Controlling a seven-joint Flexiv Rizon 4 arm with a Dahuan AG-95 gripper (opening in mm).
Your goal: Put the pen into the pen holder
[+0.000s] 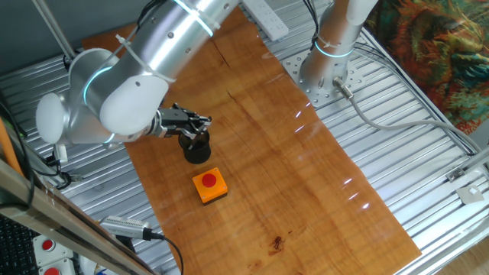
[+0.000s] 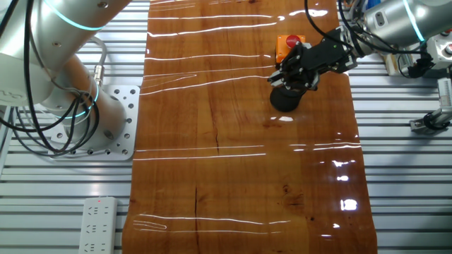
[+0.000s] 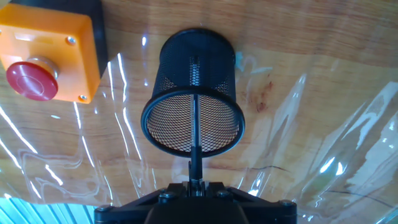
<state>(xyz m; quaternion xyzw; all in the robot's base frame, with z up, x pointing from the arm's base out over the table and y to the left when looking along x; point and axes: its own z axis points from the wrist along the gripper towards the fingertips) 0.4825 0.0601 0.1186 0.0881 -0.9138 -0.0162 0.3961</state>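
Gripper (image 3: 196,186) grips pen (image 3: 195,134); tip inside pen holder (image 3: 199,59).

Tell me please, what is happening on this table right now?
The robot arm is putting a pen into a black mesh cup. Its pincer is shut on the pen and hangs directly over the cup's round opening, with the pen pointing down into it. The pen is not released yet. An orange box with a red button stands beside the cup on the wooden table, untouched.
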